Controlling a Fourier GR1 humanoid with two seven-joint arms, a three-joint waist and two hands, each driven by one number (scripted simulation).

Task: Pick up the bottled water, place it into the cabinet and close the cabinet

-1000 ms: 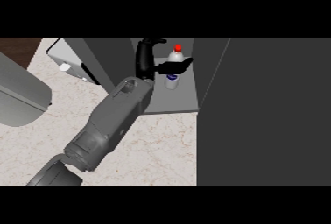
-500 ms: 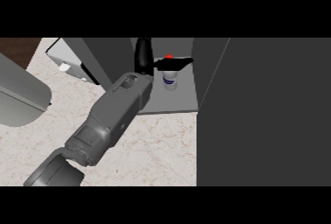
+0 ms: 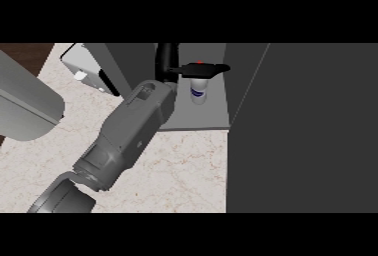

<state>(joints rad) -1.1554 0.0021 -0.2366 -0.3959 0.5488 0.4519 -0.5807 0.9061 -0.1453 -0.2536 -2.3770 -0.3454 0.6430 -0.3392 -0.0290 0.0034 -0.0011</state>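
Inside the open cabinet (image 3: 193, 120), on its grey shelf, the bottled water (image 3: 198, 91) stands upright, its red cap just visible above the black fingers. The bottle is being released near the neck by the hand (image 3: 193, 69) at the end of the one grey forearm in view, which enters from the lower left; which arm this is cannot be confirmed, but by its position it is taken to be the left hand. The other hand is not shown.

The step in hand is judged to be the release. The bottle's base already rests flat on the shelf, well back from the front edge. The fingers can be spread now that the bottle is supported. The hand should then be withdrawn straight back so the bottle is not tipped. The dark cabinet door (image 3: 303, 130) at the right is to be closed afterwards.
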